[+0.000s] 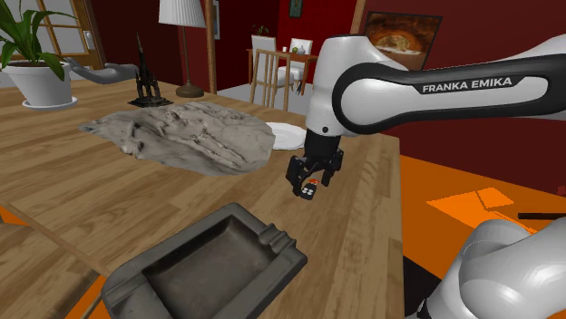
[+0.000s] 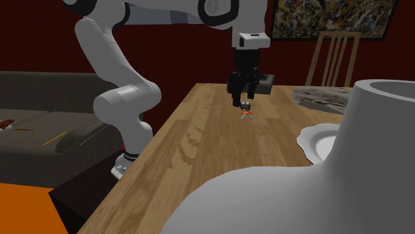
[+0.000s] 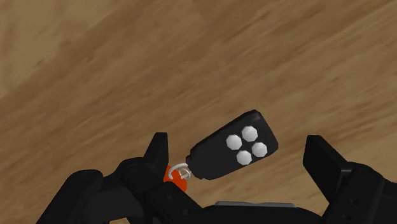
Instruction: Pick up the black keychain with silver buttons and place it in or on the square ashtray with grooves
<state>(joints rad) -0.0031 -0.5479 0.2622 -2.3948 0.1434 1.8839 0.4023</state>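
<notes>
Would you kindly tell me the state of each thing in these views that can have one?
claw: open, fingers apart.
black keychain: between the fingers, not clasped, silver buttons facing the wrist camera.
square ashtray: upright on the wooden table, nothing in the part that shows.
grey cloth: crumpled, spread on the table.

Grey cloth beside white plate on wooden table

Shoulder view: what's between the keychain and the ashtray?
Just bare wooden table. In the shoulder view nothing sits between the black keychain and the grey ashtray.
</notes>
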